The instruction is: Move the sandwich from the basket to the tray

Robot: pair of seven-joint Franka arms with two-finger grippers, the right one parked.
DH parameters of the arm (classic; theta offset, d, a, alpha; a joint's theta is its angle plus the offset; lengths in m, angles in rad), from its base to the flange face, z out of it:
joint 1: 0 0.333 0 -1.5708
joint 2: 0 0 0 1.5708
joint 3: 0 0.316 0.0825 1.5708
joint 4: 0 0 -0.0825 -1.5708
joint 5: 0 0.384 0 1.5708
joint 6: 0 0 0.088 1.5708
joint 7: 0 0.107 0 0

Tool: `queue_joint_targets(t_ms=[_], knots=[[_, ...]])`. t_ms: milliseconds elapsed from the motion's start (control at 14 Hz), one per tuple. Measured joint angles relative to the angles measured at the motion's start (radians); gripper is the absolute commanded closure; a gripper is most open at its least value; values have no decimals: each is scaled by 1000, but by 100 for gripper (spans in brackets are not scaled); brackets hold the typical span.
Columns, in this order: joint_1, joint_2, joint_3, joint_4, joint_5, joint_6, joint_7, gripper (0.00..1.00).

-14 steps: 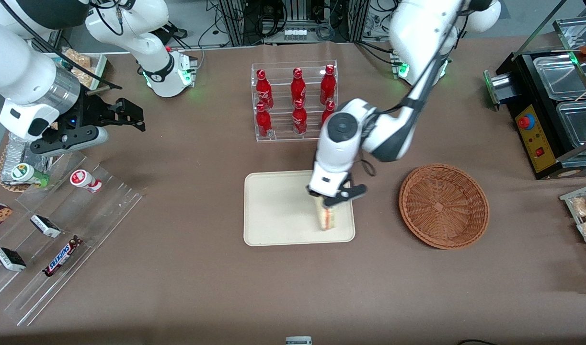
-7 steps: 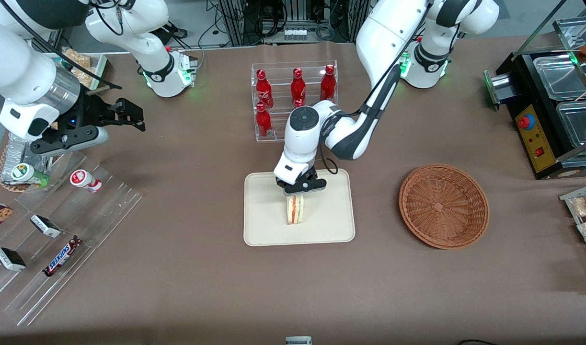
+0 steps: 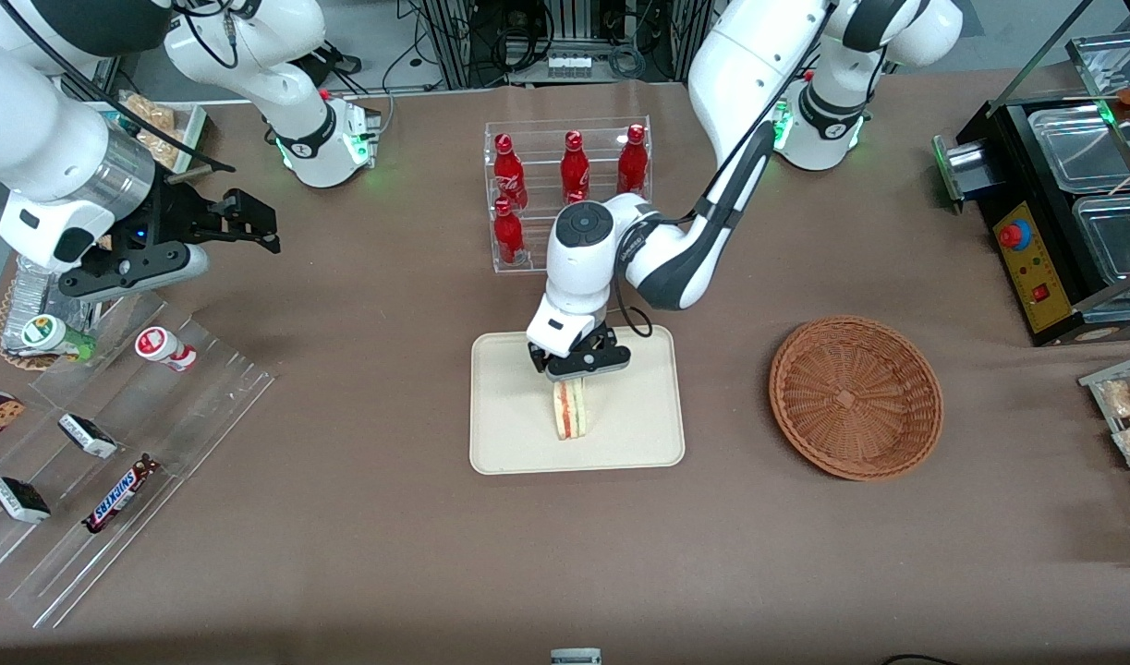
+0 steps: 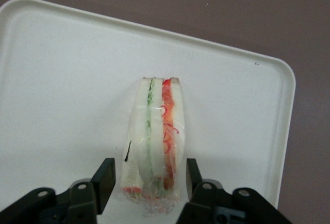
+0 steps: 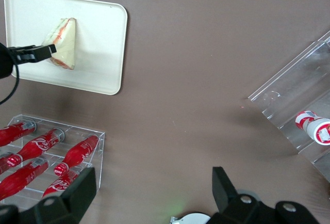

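Observation:
The sandwich (image 3: 570, 411) stands on its edge on the cream tray (image 3: 509, 425), near the tray's middle, wrapped in clear film. It also shows in the left wrist view (image 4: 154, 136) and in the right wrist view (image 5: 62, 46). My left gripper (image 3: 578, 369) hangs just above it. In the left wrist view the gripper (image 4: 150, 170) is open, with one finger on each side of the sandwich and a small gap on both sides. The tray (image 4: 62, 79) lies flat under it. The wicker basket (image 3: 856, 397) sits empty beside the tray, toward the working arm's end.
A clear rack of red bottles (image 3: 569, 194) stands just farther from the front camera than the tray. Clear acrylic racks with snacks (image 3: 112, 443) lie toward the parked arm's end. A black appliance (image 3: 1073, 212) and bagged pastries (image 3: 1128, 406) sit toward the working arm's end.
The gripper carried the sandwich from the tray's basket-side edge to the tray's middle and came a little lower. The sandwich now rests on the tray with the fingers apart from it.

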Motion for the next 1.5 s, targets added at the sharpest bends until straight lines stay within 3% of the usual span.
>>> queue_joint_targets(t_ms=[357, 500, 643, 1500], knots=[[61, -215, 10, 57, -13, -259, 9, 0], [107, -289, 12, 71, -97, -375, 86, 0], [166, -350, 15, 68, -126, -498, 169, 0], [706, -568, 24, -45, -143, -822, 963, 0]])
